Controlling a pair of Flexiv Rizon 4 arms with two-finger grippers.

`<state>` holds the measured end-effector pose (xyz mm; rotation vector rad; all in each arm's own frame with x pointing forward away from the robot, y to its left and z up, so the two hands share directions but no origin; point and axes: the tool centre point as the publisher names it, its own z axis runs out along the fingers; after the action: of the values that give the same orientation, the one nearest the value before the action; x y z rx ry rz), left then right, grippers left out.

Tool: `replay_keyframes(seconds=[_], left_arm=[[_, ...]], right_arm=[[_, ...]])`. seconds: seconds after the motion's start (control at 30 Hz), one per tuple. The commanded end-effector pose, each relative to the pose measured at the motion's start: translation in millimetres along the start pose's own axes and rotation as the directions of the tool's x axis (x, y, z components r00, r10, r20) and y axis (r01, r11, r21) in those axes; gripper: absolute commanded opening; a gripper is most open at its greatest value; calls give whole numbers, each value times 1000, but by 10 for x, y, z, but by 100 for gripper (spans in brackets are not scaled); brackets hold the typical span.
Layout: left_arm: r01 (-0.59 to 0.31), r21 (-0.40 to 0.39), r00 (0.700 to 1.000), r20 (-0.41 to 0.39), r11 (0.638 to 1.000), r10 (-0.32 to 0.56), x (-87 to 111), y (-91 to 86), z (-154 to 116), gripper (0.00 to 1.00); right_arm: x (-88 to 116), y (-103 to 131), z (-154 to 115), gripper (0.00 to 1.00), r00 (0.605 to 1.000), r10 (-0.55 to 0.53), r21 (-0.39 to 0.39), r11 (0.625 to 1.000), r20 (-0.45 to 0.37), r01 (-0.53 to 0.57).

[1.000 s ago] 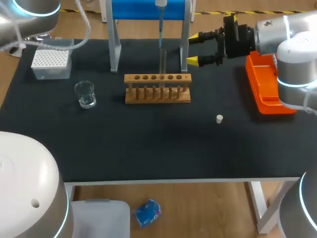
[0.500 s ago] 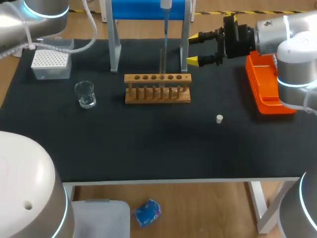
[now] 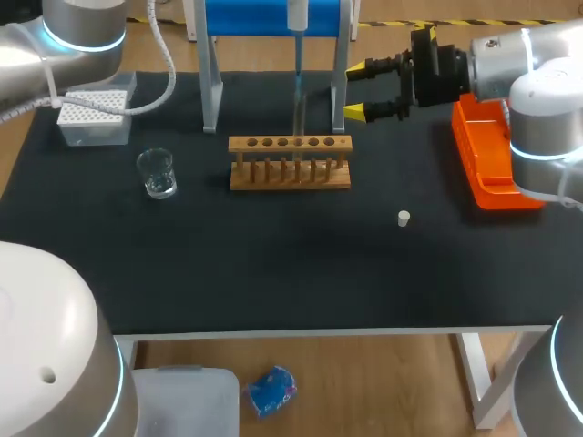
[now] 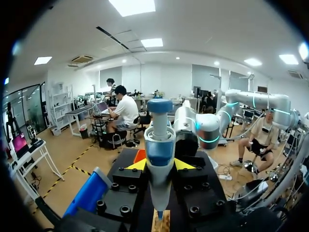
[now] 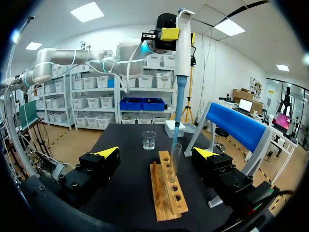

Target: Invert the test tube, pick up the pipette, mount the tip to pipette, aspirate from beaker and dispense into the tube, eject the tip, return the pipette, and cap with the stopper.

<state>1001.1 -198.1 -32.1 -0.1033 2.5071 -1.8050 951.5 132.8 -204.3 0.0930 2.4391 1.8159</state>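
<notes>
The left jaws clamp a slim white-and-blue plastic pipette (image 5: 182, 58), upright, its tip at the mouth of the clear glass test tube (image 5: 175, 159) standing in the wooden rack (image 3: 290, 162). The right jaws gape wide near the rack's right end. 1 small white stopper (image 3: 404, 218) lies on the matte black desk (image 3: 273, 273), and a glass beaker (image 3: 158, 173) stands beside the rack.

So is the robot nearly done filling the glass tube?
Done: the glass test tube stands mouth-up in the wooden rack, and the slim tip is mounted. In hand: the left gripper holds the blue-and-white pipette with its tip at the tube's mouth. Left: eject the tip, return the pipette, fit the small white stopper.
</notes>
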Motion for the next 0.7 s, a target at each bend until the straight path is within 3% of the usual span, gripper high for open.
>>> replay_keyframes(seconds=[0.03, 0.7], left_arm=[[-1, -6, 1000, 12, 1000, 1, 27, -13, -37, 0], [-32, 10, 999, 39, 999, 31, -44, -70, -31, 0]], right_arm=[[0, -5, 1, 100, 1000, -1, 0, 1000, 1, 1], [0, -5, 1, 100, 1000, -1, 0, 1000, 1, 1]])
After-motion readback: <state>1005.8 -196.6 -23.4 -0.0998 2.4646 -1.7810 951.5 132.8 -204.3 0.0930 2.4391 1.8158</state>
